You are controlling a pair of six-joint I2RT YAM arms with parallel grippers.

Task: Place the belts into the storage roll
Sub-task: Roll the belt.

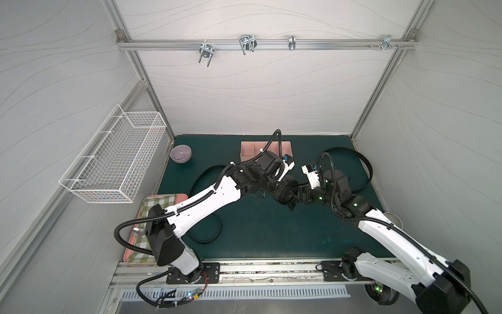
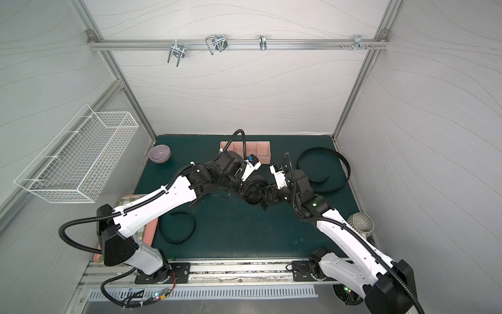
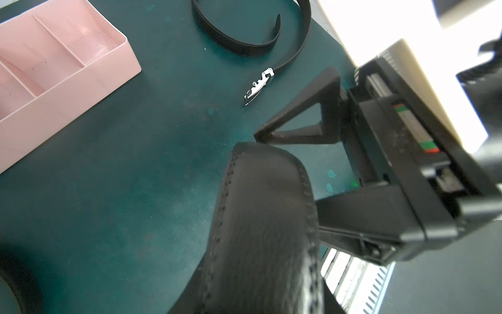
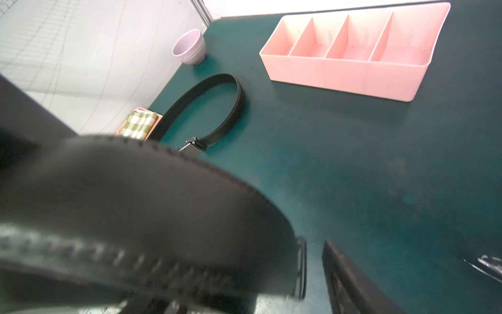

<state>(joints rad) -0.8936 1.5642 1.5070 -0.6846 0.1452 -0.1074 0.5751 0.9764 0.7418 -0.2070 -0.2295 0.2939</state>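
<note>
Mid-mat, my left gripper [image 1: 290, 198] and right gripper [image 1: 302, 194] meet nose to nose. The left one is shut on a black stitched belt [image 3: 260, 217], which hides its jaws in the left wrist view. That view shows the right gripper [image 3: 288, 171] open, its fingers [image 3: 298, 122] straddling the belt's rounded end. This belt [image 4: 135, 204] also fills the right wrist view. A second belt [image 2: 339, 160] curls at the back right, its buckle [image 3: 258, 87] on the mat. A third belt [image 2: 176, 239] loops at the front left. The pink storage roll [image 4: 353, 78] stands at the back, its compartments empty.
A lilac bowl [image 1: 181, 153] sits at the back left. On the left wall hangs a white wire basket [image 1: 116, 160]. The flat pink tray with a green checked cloth [image 1: 157, 202] lies under the left arm. A grey ribbed bowl [image 2: 360, 223] sits at the right edge.
</note>
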